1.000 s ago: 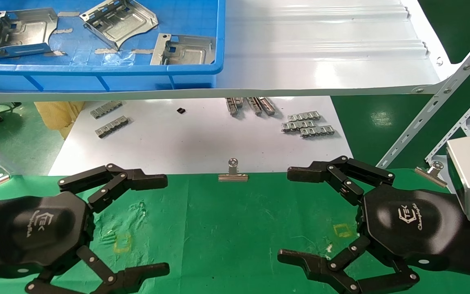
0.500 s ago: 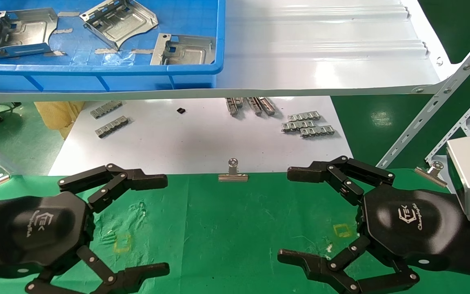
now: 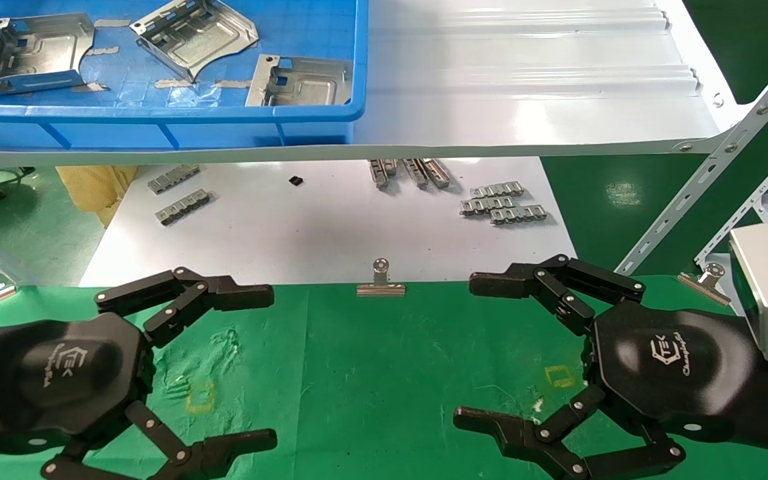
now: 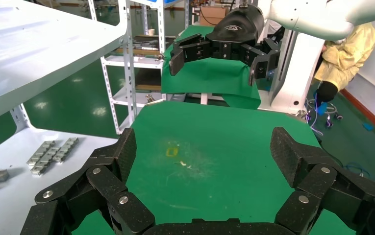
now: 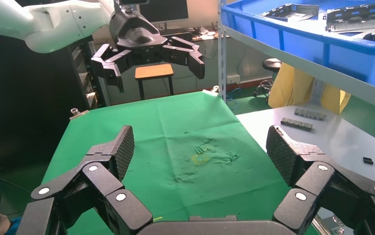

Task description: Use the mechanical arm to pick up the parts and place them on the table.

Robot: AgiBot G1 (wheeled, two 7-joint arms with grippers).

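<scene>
**Both hands wide open over the green cloth, parts up in the tray**

I've got the left gripper (image 3: 251, 363) hanging low at 8 o'clock in my head view, its two black fingers (image 3: 224, 293) spread wide, nothing between them. The right gripper (image 3: 484, 353) sits at 4 o'clock, fingers splayed just as wide, holding nothing. The two face each other across the green cloth table (image 3: 371, 373), and the stretch of cloth between them is bare apart from wrinkles and two small yellow square outlines (image 3: 199, 396).

The far edge of the cloth is pinned by a silver binder clip (image 3: 381, 283) at dead centre, and another binder clip (image 3: 707, 277) stands at 3 o'clock, just beside the right wrist block.

Beyond that edge lies the glossy white board (image 3: 304, 233), dotted with grey linked metal strips (image 3: 503, 203) toward 1 o'clock, with more toward 10.

Over the board hangs the white shelf (image 3: 524, 100), its front lip cutting across my view at 12 o'clock. On it at 11 o'clock sits the blue plastic tray (image 3: 157, 123), and in it three sheet-metal parts (image 3: 194, 33) lie apart from one another. The tray's front wall stands between my grippers and those parts. A perforated angle strut (image 3: 711, 173) slants down at 2 o'clock, near the right arm.

From the left wrist view I see my own fingers (image 4: 112, 166) open around bare cloth.
</scene>
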